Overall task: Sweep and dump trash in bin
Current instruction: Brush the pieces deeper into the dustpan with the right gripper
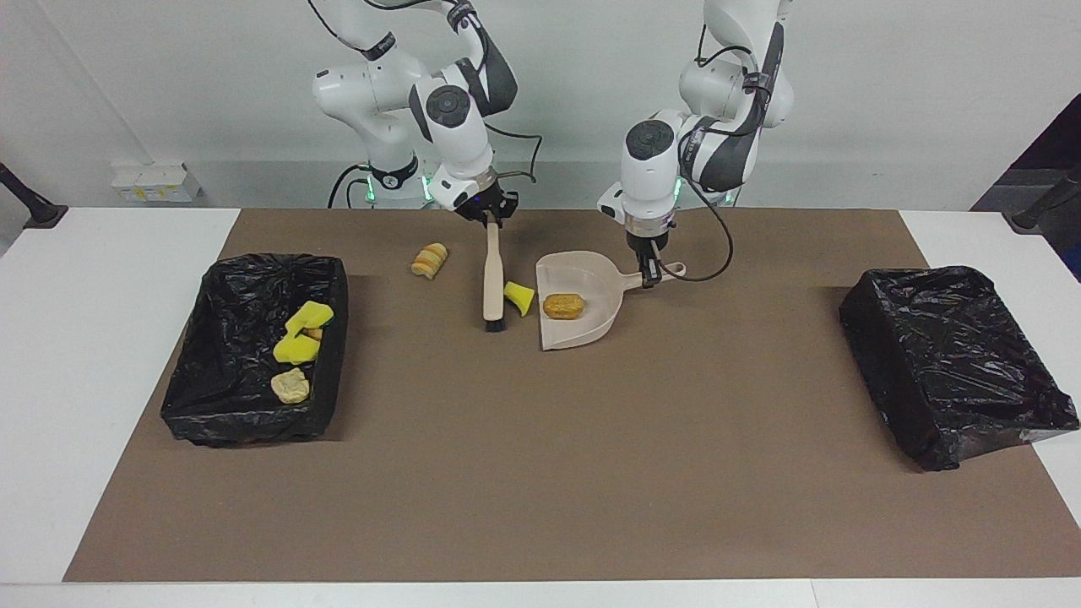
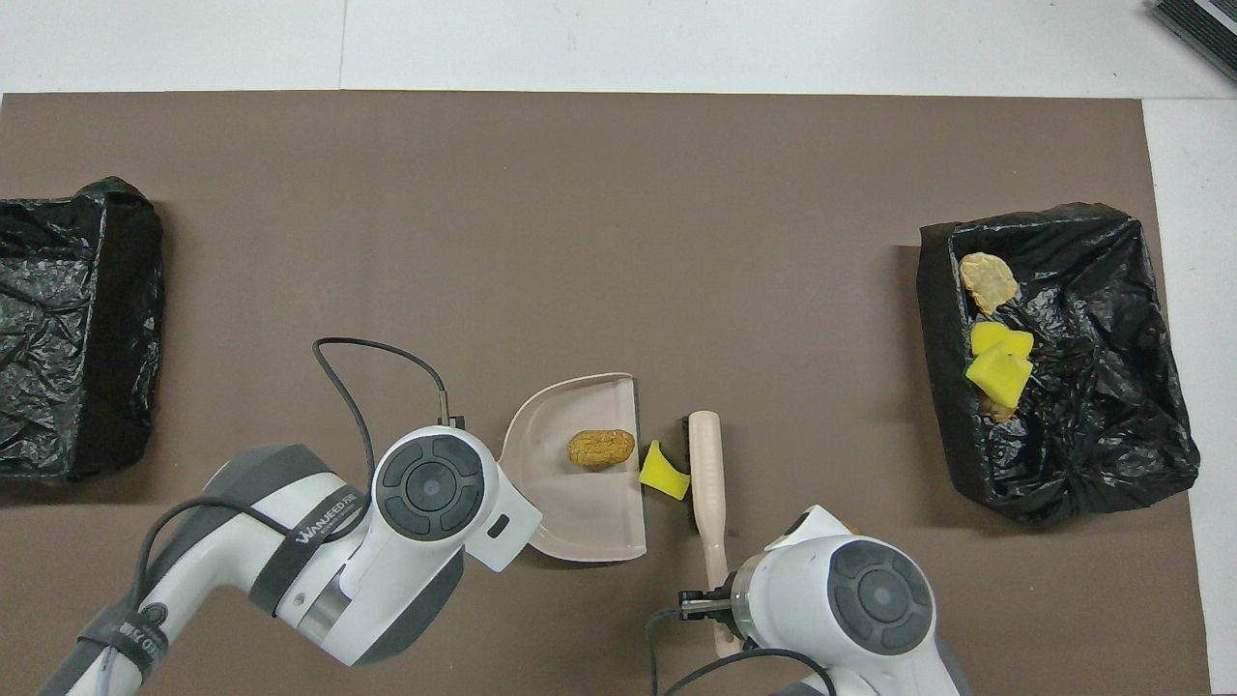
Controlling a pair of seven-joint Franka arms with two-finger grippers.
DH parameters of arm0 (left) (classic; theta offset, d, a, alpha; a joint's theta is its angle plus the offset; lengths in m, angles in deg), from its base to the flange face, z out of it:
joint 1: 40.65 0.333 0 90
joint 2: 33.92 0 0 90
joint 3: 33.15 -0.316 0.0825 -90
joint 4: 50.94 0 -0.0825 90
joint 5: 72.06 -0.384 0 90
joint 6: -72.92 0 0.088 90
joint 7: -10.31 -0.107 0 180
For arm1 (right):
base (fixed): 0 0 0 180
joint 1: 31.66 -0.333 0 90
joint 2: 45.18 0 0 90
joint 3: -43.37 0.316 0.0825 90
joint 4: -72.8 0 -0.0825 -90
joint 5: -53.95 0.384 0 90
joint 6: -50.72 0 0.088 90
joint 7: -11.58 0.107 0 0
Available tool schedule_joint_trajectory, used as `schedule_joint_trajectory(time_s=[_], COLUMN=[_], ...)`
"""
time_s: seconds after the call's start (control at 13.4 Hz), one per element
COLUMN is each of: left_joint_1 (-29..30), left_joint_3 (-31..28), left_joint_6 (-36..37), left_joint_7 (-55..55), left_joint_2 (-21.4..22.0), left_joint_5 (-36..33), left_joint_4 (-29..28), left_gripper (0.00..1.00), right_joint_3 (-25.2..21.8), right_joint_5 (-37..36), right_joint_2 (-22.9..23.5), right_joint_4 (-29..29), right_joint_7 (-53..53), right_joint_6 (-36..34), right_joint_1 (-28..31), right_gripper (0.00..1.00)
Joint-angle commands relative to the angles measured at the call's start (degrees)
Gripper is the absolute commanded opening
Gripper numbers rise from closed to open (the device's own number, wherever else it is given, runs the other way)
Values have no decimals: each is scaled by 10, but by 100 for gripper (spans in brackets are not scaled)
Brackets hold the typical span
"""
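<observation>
My right gripper [image 1: 488,218] is shut on the handle of the beige brush [image 1: 492,279], whose dark bristles rest on the mat. A yellow sponge chunk [image 1: 518,296] of the trash lies between the bristles and the open edge of the beige dustpan [image 1: 574,333]. A tan roll [image 1: 564,306] sits in the pan. My left gripper [image 1: 649,274] is shut on the pan's handle. A striped roll [image 1: 430,260] lies on the mat toward the right arm's end. The bin [image 1: 245,426] there holds yellow sponges [image 1: 302,333] and a pale crust [image 1: 290,386]. From overhead I see brush [image 2: 704,464], sponge chunk [image 2: 664,472] and dustpan [image 2: 580,512].
A second black-lined bin [image 1: 954,363] stands at the left arm's end of the brown mat [image 1: 540,473]. A cable [image 2: 367,377] loops from the left arm over the mat beside the dustpan.
</observation>
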Motion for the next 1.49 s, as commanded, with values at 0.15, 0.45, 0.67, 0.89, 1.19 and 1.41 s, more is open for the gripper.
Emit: schedule_joint_trajectory(time_s=[0.15,0.45,0.67,0.89,1.19,1.41], left_joint_1=[-24,2,12,17,46,28], left_joint_3=[-5,-6,-6,-6,-6,-5], left_joint_6=[-4,-38,-57,-59,-22,34], left_joint_7=[34,12,0,-11,-82,-77], left_joint_2=[7,0,-6,-7,1,17], left_joint_5=[-8,6,18,24,39,38], left_joint_4=[-24,-24,-23,-22,2,17], left_gripper=[0,0,0,0,0,0], right_joint_3=[37,37,30,28,-39,-95], right_joint_5=[70,71,66,61,14,-68], right_joint_2=[37,56,28,0,-79,-139], right_joint_4=[80,125,124,100,62,14], right_joint_7=[50,77,71,71,51,43], right_joint_6=[2,-6,-30,-38,-135,-188], right_joint_1=[-2,-9,-8,-8,0,0], right_gripper=[0,0,0,0,0,0])
